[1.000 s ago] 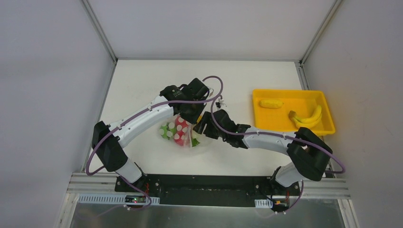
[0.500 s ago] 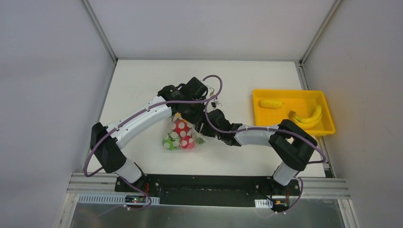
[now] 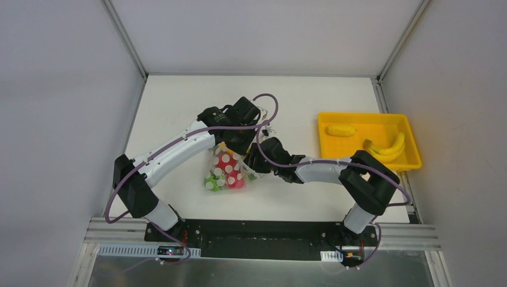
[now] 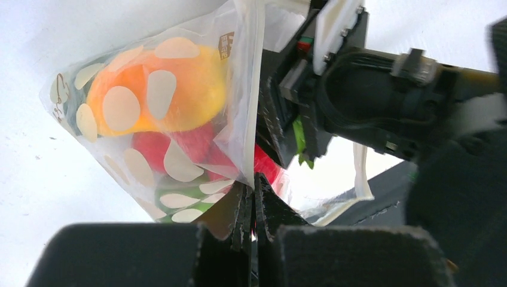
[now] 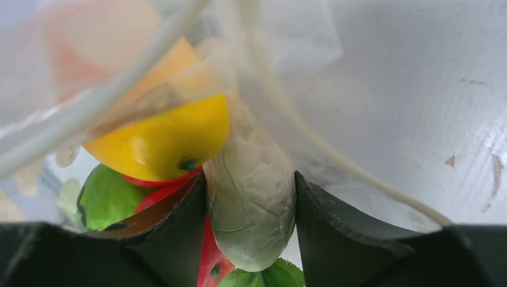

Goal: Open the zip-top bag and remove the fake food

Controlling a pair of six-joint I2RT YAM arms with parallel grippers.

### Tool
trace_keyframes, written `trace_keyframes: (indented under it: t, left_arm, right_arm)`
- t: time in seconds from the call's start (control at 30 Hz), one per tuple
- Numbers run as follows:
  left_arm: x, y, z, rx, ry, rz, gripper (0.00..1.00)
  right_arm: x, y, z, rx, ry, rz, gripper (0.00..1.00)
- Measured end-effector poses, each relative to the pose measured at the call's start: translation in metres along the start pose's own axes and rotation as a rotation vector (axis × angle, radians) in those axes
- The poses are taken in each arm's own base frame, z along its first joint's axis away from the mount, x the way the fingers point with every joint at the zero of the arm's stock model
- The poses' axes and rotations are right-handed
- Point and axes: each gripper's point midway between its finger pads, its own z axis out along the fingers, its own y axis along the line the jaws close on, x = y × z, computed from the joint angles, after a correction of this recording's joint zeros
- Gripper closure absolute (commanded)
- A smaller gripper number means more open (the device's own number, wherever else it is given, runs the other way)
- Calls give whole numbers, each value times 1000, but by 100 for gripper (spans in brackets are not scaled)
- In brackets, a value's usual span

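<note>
The zip-top bag [image 3: 226, 171], clear with white dots, hangs at the table's middle, holding red, green and orange fake food. My left gripper [image 3: 238, 145] is shut on the bag's upper edge; the left wrist view shows the jaws [image 4: 254, 194] pinching the plastic of the bag [image 4: 161, 107]. My right gripper [image 3: 254, 160] reaches into the bag's mouth from the right. In the right wrist view it [image 5: 251, 209] is shut on a pale greenish-white piece [image 5: 251, 191], with a yellow piece [image 5: 161, 140], a red piece [image 5: 212, 260] and a green one [image 5: 104, 197] beside it.
A yellow tray [image 3: 412, 152] stands at the right, holding a banana [image 3: 387, 146] and a corn piece [image 3: 341, 130]. The table's side rails run along the left and right edges.
The right gripper has pushed left into the bag's mouth. The bag still hangs under the left gripper. Little differs over the last half second.
</note>
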Motion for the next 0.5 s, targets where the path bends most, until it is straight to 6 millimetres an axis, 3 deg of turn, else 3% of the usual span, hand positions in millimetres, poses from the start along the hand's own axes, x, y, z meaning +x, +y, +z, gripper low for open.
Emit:
trace_keyframes:
  t: [0.3,0.5]
  left_arm:
    - [0,4,0,-21,-3,3,100]
    - [0,6,0,-32,-4,7,100]
  right_arm:
    - [-19,18,-49,-23,3,-32,69]
    - [-31,30,-68,-13,47,-21,70]
